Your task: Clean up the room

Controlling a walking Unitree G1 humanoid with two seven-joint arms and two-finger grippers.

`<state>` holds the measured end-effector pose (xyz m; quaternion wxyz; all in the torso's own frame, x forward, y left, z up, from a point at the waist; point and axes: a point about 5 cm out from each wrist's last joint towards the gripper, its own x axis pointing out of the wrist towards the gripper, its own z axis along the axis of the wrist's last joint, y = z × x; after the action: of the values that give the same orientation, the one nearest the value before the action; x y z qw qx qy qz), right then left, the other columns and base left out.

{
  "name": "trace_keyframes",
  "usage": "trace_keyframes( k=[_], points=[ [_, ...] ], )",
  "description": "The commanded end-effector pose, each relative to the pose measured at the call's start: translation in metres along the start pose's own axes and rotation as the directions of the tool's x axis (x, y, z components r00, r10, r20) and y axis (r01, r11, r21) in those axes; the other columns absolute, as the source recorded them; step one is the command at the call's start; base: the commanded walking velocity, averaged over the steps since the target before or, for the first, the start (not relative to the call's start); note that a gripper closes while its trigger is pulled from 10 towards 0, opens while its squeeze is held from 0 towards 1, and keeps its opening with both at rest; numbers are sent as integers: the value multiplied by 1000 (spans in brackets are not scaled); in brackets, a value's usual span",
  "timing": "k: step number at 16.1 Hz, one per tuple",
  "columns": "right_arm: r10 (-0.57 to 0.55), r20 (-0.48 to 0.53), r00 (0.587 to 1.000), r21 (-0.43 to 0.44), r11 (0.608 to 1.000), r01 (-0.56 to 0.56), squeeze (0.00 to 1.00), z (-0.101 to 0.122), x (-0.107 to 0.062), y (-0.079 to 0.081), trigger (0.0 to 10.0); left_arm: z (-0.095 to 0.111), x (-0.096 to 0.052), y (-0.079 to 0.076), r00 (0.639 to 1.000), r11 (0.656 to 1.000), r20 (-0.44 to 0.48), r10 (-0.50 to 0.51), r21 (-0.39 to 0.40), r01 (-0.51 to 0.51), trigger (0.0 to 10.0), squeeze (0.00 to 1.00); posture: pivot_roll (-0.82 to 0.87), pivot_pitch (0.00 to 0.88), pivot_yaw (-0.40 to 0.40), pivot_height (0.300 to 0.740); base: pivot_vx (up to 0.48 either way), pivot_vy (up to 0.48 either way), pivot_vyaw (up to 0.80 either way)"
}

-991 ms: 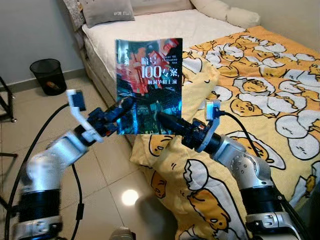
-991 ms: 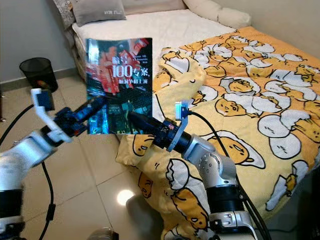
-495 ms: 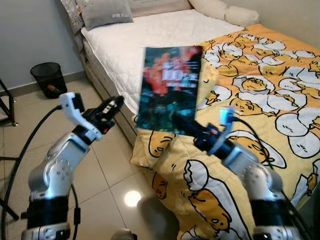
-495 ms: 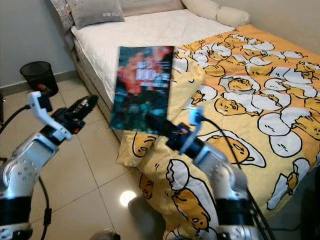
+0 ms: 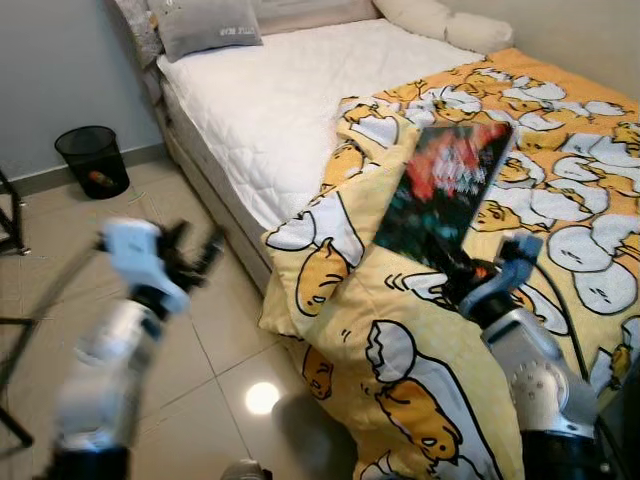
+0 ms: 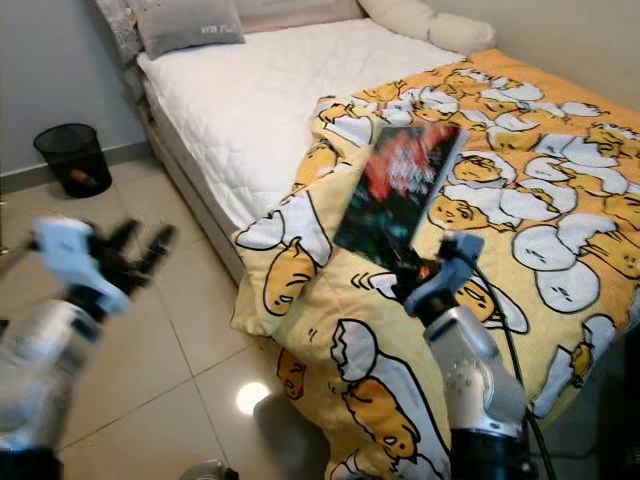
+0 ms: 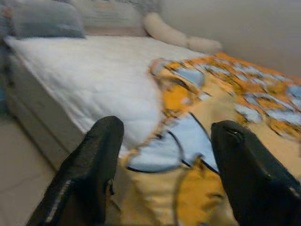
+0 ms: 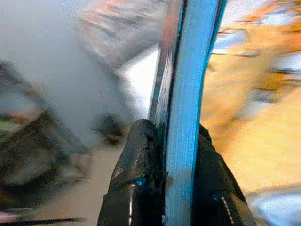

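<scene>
Glossy book [image 5: 446,196], pinched at its lower edge by your right tool [image 8: 165,155], could tip; left tool [image 7: 162,174] gapes empty.

Even indoor light — glare spot on floor tiles [image 5: 261,397] — left arm [image 5: 120,310] motion-blurred.

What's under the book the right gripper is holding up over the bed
Below the book, pinched by the right gripper, lies the yellow egg-print blanket on the bed. The patch of blanket directly behind the tilted cover is hidden.
</scene>
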<state>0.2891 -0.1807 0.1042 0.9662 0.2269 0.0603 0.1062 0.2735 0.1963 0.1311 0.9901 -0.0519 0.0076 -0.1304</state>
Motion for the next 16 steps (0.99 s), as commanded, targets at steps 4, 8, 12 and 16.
trace_keyframes(
  k=[4, 8, 12, 16],
  points=[
    [-295, 21, 955, -120, 948, 295, 0, -7, 4, -9, 0, -7, 6, -16, 999, 994, -52, 6, 111, -1, 10000, 1000, 67, 0, -11, 740, 0, 0, 0],
    [-194, 41, 980, -165, 966, 198, 0, -13, 15, 24, 10000, -7, 11, -5, 995, 980, -46, 83, 186, -73, 10000, 1000, 43, 0, -6, 740, 0, 0, 0],
    [-230, 32, 973, -168, 958, 232, 0, -15, 19, 23, 10000, -5, 14, -4, 995, 968, -50, 83, 240, -69, 10000, 1000, 78, 0, -18, 740, 0, 157, -373],
    [-235, 29, 972, -162, 958, 236, 0, -15, 25, 25, 10000, -2, 21, -3, 994, 964, -44, 96, 253, -82, 10000, 1000, 76, 0, -4, 740, 0, 356, -800]
  ],
)
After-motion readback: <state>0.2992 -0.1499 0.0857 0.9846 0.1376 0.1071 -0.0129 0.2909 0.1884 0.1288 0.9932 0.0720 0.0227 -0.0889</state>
